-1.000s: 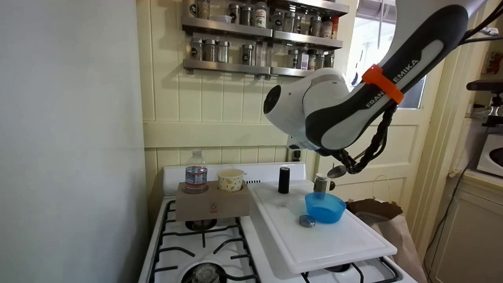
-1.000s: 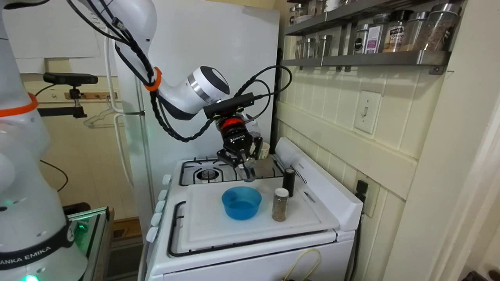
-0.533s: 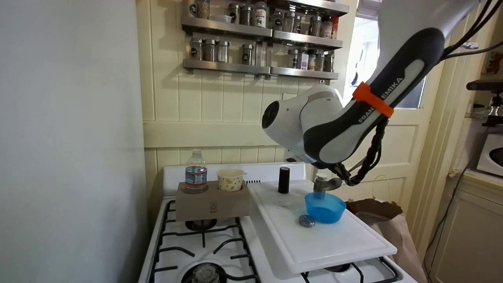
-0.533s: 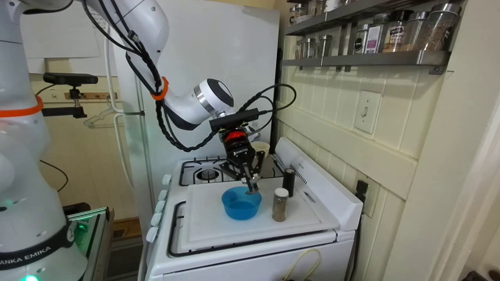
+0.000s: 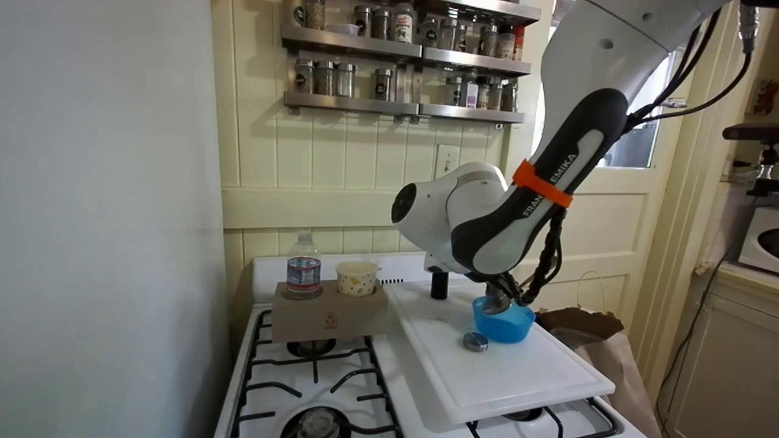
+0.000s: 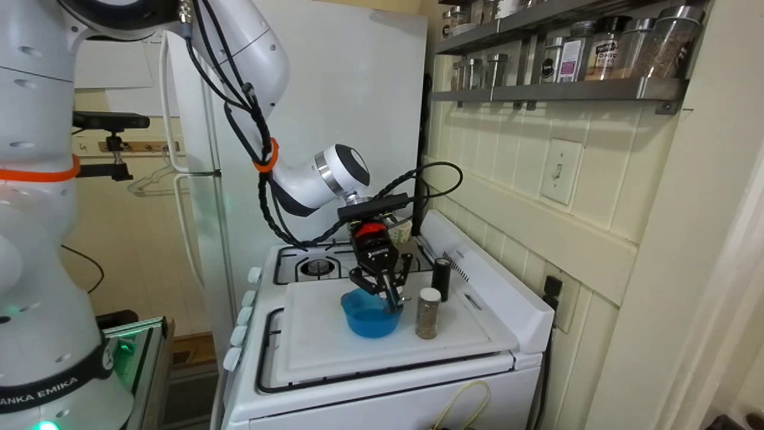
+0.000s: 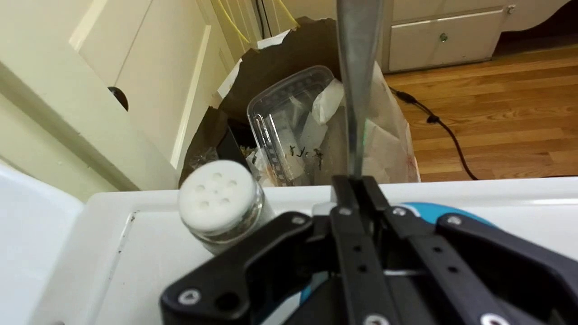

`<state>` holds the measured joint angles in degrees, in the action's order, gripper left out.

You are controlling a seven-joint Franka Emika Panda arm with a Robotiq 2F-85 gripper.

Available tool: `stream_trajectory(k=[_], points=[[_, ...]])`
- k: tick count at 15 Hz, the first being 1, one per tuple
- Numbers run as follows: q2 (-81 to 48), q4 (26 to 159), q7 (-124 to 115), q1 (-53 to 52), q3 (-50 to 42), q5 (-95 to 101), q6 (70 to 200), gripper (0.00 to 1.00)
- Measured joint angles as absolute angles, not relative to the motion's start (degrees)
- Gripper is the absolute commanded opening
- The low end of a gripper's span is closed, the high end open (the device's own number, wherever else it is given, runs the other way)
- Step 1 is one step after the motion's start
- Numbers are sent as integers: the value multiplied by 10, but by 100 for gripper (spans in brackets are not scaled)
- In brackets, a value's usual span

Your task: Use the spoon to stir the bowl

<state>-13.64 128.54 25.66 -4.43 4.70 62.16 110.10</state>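
My gripper (image 7: 356, 183) is shut on the thin handle of the silvery spoon (image 7: 359, 58). The handle sticks up past the fingertips in the wrist view. In an exterior view the spoon's head (image 5: 496, 304) hangs low, over the near left rim of the blue bowl (image 5: 514, 325). I cannot tell whether it touches the bowl. In an exterior view my gripper (image 6: 394, 301) points down at the right rim of the bowl (image 6: 370, 322). In the wrist view the bowl (image 7: 445, 211) is mostly hidden behind the fingers.
A spice jar with white lid (image 6: 428, 316) and a black cylinder (image 6: 441, 278) stand close beside the bowl. A metal lid (image 5: 475, 342) lies on the white board (image 5: 523, 383). A cardboard box (image 5: 328, 319) bears a bottle and a cup. A paper bag (image 5: 614, 359) stands beyond.
The arm has come down, carrying the spoon from well above the bowl to its rim. The bowl has shifted very slightly. The grip on the spoon looks the same.
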Motion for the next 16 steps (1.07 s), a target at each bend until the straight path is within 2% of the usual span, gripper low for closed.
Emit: stream_trajectory(k=[16], points=[[-147,1273,330,-45,84,589,1169,2]])
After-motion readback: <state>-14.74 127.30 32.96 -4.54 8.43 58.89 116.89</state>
